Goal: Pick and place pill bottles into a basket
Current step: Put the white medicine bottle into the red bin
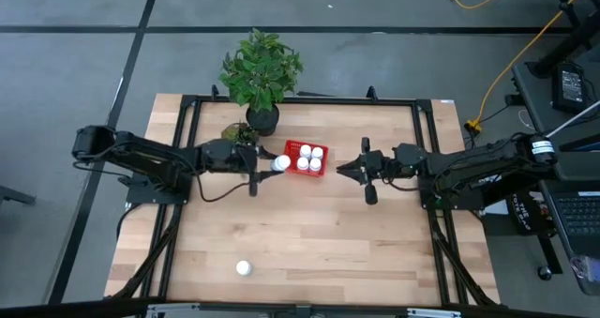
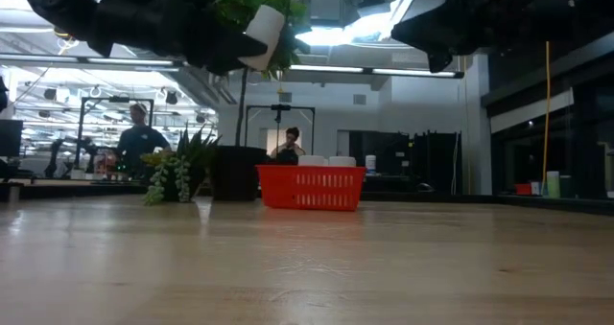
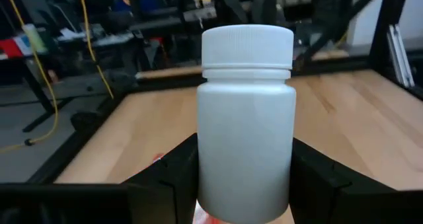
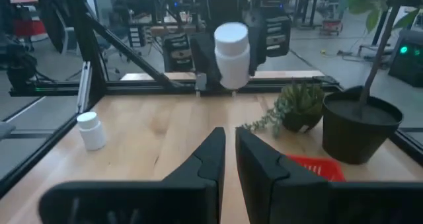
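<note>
A white pill bottle (image 3: 246, 105) with a white cap hangs in the air at the left edge of the red basket (image 1: 306, 159); my left gripper (image 1: 270, 164) is shut on it. The same bottle shows high up in the low view (image 2: 264, 35) and in the right wrist view (image 4: 231, 49). Several white bottles stand in the basket (image 2: 311, 188). One more bottle (image 1: 244, 268) stands alone near the table's front edge. My right gripper (image 1: 341, 170) hovers right of the basket, shut and holding nothing (image 4: 230, 159). My left gripper pinches the bottle's body (image 3: 246, 164) between its two fingers (image 3: 168, 181), one on each side, below the cap. The fingers come level from the table's left. The bottle stands about upright, cap up, lifted clear of the table and the basket.
A black pot (image 1: 262, 119) with a leafy green plant stands just behind the basket, and a small succulent (image 1: 239, 131) beside it. A black frame (image 1: 309, 100) runs around the table. People are in the room beyond (image 2: 139, 138). Bare wood lies in front of the basket.
</note>
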